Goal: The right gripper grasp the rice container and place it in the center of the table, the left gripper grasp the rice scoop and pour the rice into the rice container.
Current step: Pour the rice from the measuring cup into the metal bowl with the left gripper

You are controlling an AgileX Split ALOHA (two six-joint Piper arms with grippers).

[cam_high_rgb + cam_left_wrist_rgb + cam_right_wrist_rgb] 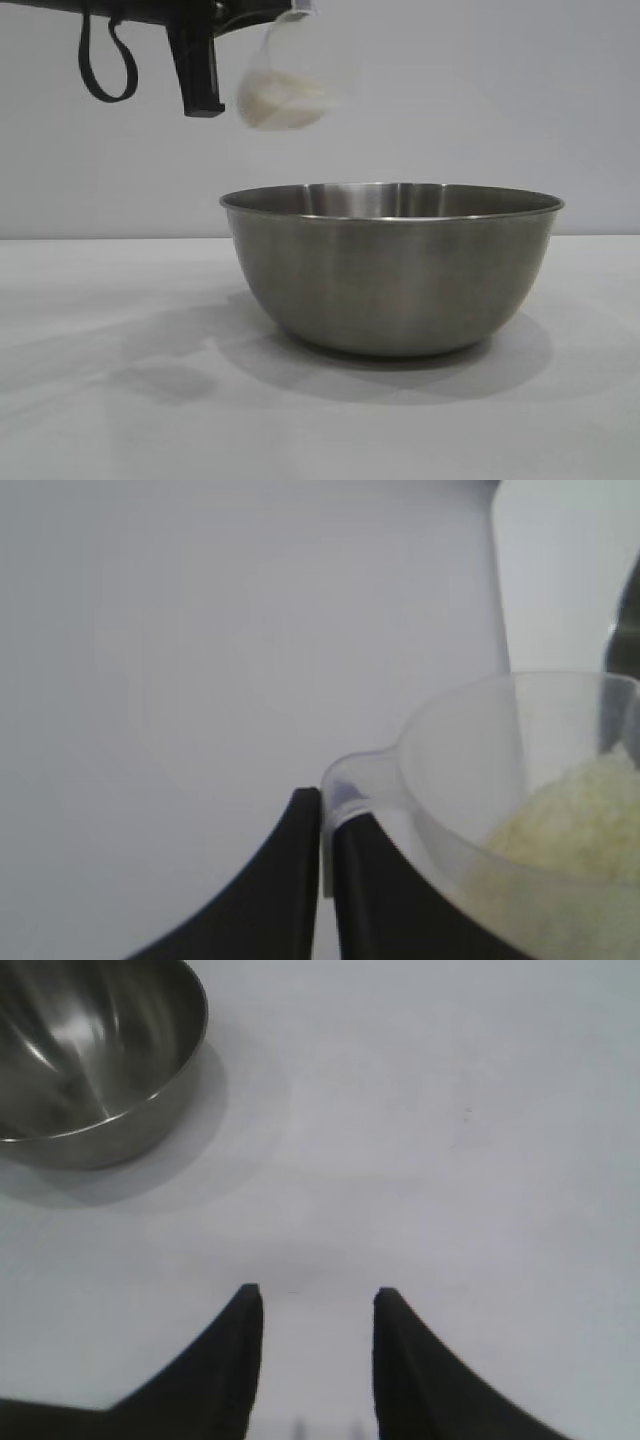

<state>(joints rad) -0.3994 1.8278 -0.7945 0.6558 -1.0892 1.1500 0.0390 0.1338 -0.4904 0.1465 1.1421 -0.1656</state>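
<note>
The rice container (392, 270) already stands on the counter (100, 400), my right hand (312, 1305) hangs released nearby, and my left hand (322, 810), clenched on the tilted rice scoop (285, 85), has yet to pour the rice (280, 105).

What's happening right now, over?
Left end effector shut on rice scoop handle, raised above rice container rim. Rice in scoop. Right end effector open, empty, apart. Nothing obstructing.
</note>
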